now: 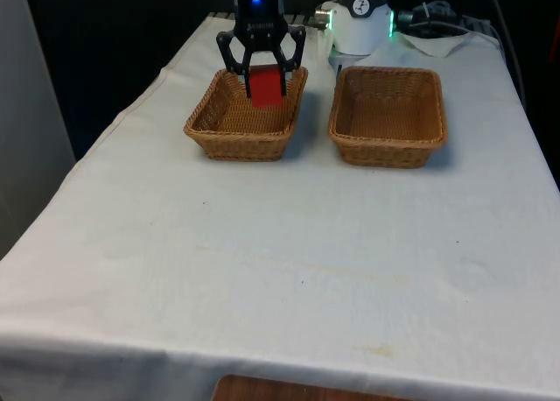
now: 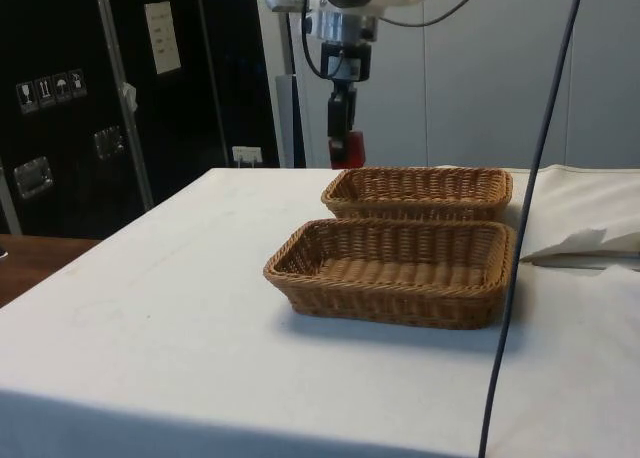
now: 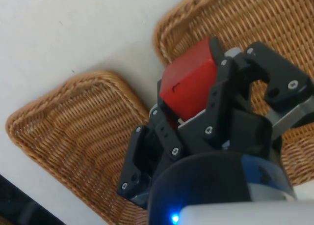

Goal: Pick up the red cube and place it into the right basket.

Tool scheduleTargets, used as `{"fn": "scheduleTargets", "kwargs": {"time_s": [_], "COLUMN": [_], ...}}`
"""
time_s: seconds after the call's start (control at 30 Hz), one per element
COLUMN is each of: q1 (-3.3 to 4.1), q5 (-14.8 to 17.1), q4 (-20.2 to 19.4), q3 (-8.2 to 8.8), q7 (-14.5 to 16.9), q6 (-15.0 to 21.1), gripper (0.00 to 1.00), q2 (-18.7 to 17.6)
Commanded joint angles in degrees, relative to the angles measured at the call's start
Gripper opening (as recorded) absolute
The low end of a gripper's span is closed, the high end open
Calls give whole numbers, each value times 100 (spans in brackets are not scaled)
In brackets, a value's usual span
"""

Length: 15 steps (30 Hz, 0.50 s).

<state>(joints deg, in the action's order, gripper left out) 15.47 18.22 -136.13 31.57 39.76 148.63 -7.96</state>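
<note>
The tool (image 1: 262, 68), black and two-fingered, hangs from the white arm and pinches the red cube (image 1: 266, 85) between its fingers; the cube is clear of any surface. In the front view the cube is suspended above the near part of the wicker basket on the front view's left (image 1: 203, 128), near that basket's near rim, while the second wicker basket (image 1: 430, 140) lies beside it towards the front view's right, the two separated by a strip of white cloth. In the side view the tool (image 2: 345, 143) and the cube (image 2: 348, 151) appear above and behind the farther basket (image 2: 420, 206), with the nearer basket (image 2: 380, 298) in the foreground; both baskets rest flat on the worktop (image 2: 150, 308). In the wrist view the cube (image 3: 189, 82) is seated between the fingers (image 3: 223, 95), with basket weave beneath it and a second basket (image 3: 73, 131) next to it across the cloth. A dark cable (image 2: 530, 208) crosses the side view in the foreground.
</note>
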Motion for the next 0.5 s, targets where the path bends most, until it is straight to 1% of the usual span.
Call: {"fn": "scheduleTargets", "kwargs": {"time_s": [0.0,0.13,0.17,0.2,0.23,0.37,0.43,0.47], "q1": [-6,-17,0,-23,-29,-29,-29,-6], "q5": [29,69,11,74,74,115,183,69], "q4": [-86,-212,-189,-275,-309,-418,-493,-453], "q3": [0,17,29,40,57,126,166,201], "q7": [23,46,0,63,74,155,229,132], "q6": [132,241,172,286,309,384,464,367], "gripper": [3,3,3,3,3,3,3,3], "q2": [29,23,0,29,34,17,-29,-40]}}
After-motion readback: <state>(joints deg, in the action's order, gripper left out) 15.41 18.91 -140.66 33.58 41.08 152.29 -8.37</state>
